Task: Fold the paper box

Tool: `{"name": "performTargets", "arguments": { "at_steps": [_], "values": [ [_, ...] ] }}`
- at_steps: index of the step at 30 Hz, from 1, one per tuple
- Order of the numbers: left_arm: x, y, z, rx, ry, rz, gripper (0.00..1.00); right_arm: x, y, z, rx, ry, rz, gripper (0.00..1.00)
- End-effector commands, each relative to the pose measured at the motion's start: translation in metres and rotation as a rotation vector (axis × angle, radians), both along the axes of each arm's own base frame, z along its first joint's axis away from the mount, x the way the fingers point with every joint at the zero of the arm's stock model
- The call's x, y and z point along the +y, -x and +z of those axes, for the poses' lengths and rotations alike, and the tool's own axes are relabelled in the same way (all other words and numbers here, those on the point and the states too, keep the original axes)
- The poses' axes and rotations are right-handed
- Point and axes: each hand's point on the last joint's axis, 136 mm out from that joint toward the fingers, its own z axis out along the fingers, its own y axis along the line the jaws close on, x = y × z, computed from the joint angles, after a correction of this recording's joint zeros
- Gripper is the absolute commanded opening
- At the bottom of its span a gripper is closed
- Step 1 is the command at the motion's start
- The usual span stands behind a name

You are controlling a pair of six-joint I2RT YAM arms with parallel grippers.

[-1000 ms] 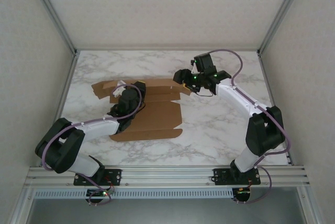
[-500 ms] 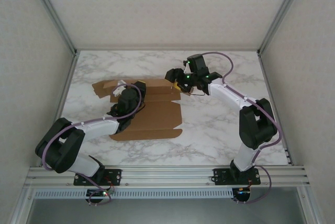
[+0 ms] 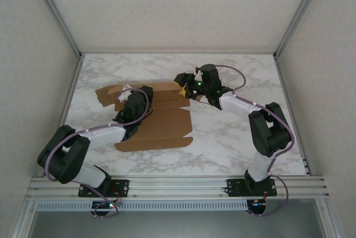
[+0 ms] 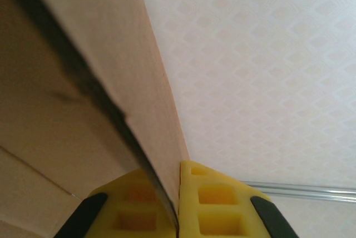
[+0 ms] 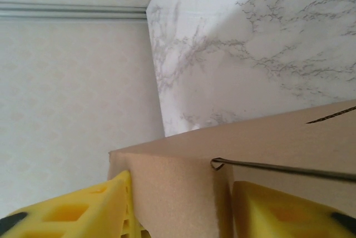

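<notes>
The paper box (image 3: 167,127) is a brown die-cut cardboard sheet lying mostly flat on the marble table, left of centre. My left gripper (image 3: 127,95) sits at the middle of the sheet's far edge. In the left wrist view its yellow pads (image 4: 217,199) are shut on the edge of a raised cardboard panel (image 4: 83,82). My right gripper (image 3: 181,80) is at the far right corner of the sheet. In the right wrist view a folded corner flap (image 5: 178,182) is between its yellow pads (image 5: 100,210), which are still closing on it.
The marble table (image 3: 239,138) lies bare to the right and in front of the sheet. Aluminium posts and pale walls close in the sides and back. The front rail (image 3: 178,185) carries both arm bases.
My right gripper has moved left onto the sheet's far right corner and its jaws have narrowed round the flap. The sheet has shifted slightly left. The left gripper keeps its grip.
</notes>
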Motion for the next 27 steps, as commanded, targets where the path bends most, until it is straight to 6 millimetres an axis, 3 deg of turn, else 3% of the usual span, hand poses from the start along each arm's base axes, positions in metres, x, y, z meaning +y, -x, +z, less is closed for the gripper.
{"name": "performTargets", "arguments": {
  "at_steps": [1,16,24,27],
  "values": [
    [-0.012,0.005,-0.021,0.063,-0.056,-0.072,0.00,0.019,0.002,0.025,-0.050,-0.189,0.026,0.46],
    [-0.013,0.004,-0.021,0.065,-0.044,-0.097,0.00,0.022,0.004,0.038,-0.095,-0.279,0.030,0.22],
    [-0.013,0.007,-0.022,0.066,-0.035,-0.105,0.00,0.017,0.010,0.017,-0.082,-0.170,0.024,0.13],
    [-0.014,0.008,-0.022,0.062,-0.024,-0.112,0.00,0.016,0.014,0.008,-0.089,-0.116,0.029,0.13]
  ]
}}
